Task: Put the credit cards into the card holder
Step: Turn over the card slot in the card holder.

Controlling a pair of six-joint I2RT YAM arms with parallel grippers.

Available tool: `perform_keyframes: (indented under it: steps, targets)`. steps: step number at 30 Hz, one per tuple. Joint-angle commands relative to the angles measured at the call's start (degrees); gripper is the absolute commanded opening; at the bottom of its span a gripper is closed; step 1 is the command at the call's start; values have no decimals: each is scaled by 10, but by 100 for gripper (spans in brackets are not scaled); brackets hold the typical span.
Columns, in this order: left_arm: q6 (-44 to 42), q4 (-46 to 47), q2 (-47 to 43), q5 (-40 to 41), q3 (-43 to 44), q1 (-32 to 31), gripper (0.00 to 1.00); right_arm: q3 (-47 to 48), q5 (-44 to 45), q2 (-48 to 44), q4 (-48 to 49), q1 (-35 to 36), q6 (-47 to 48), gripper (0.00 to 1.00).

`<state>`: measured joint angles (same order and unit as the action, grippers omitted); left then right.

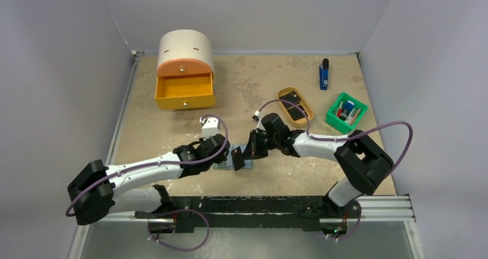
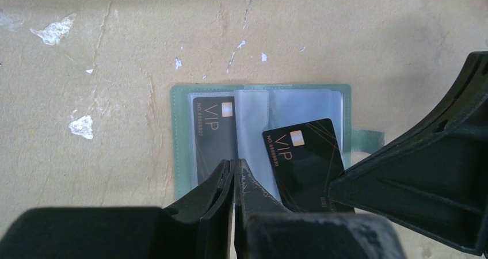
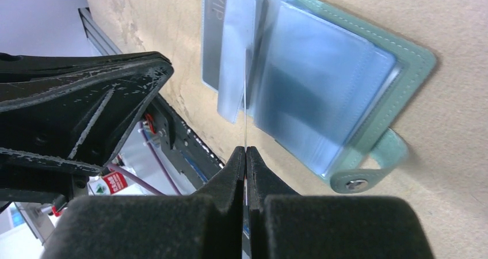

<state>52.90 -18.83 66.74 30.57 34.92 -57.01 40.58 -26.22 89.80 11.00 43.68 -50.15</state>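
While the left claw (image 2: 233, 175), pressed together, hovers over the card holder (image 2: 182, 155), the right claw (image 3: 246, 152), clamped on a tilted credit card (image 2: 305, 155), should straighten it before pushing.

— What is lost in the right wrist view?
— The loose card (image 3: 246, 98) is seen only edge-on, as a thin line clamped in the right gripper (image 3: 246, 151). The pockets of the wallet (image 3: 415, 50) are blurred.
— And in the left wrist view?
— The wallet's near edge is covered by the left gripper (image 2: 233, 166). Whether anything is pinched there cannot be told.
— From above?
— The wallet is partly hidden under both grippers. What is held in the green bin (image 1: 335, 121) can be made out as pens and markers.
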Motion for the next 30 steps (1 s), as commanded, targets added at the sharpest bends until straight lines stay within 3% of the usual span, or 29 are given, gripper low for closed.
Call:
perform_keyframes:
  steps: [1,24,30]
  targets:
    - [-1,4,-15,11,10,2,4,34,-12,3,17,10,1,0]
    - [18,-51,-84,48,9,2,5,173,-50,135,30,37,12,0]
    - [31,-79,-119,78,14,2,4,217,-43,126,0,44,24,0]
